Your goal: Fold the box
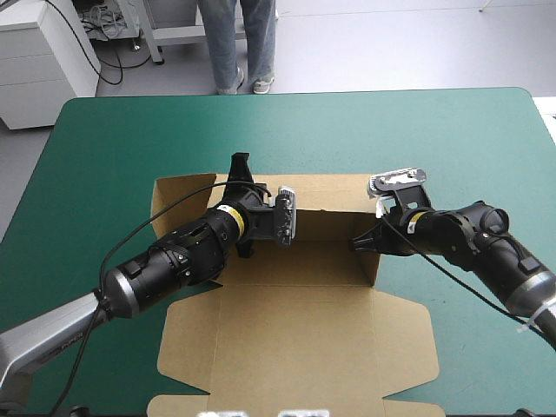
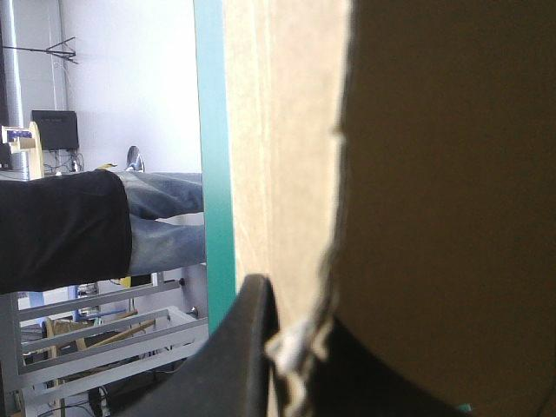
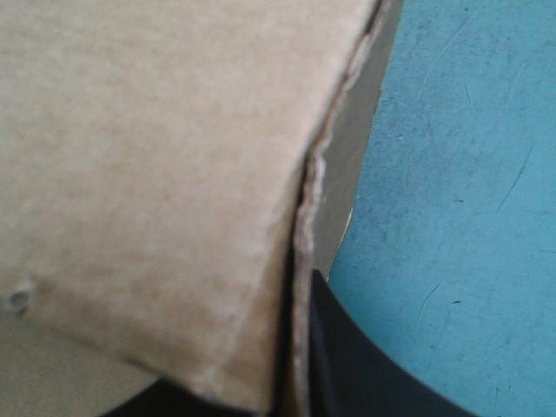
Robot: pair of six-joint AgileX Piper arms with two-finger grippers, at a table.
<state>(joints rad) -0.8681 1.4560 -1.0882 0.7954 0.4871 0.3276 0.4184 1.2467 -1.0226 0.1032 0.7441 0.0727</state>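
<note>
Box fold, mid-stage: far wall up, both end effectors pinching board.
Box [image 1: 295, 321] sits from desk [image 1: 104, 148] centre toward 6 o'clock, lid flat. Left end effector [image 1: 241, 178] is nearly closed on the far wall at 11 o'clock, and the right end effector [image 1: 363, 242] likewise on the 2 o'clock corner. Likely next: tuck the corner while holding the walls square.

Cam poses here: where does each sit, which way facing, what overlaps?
High view: above and behind the robot, facing forward and down at table and box; both arms, left gripper, right gripper show.
Left wrist view: on left wrist, along the gripper at a box wall; two black fingers show.
Right wrist view: on right wrist, at a box wall's edge; two fingers show.
Shared: the box.
</note>
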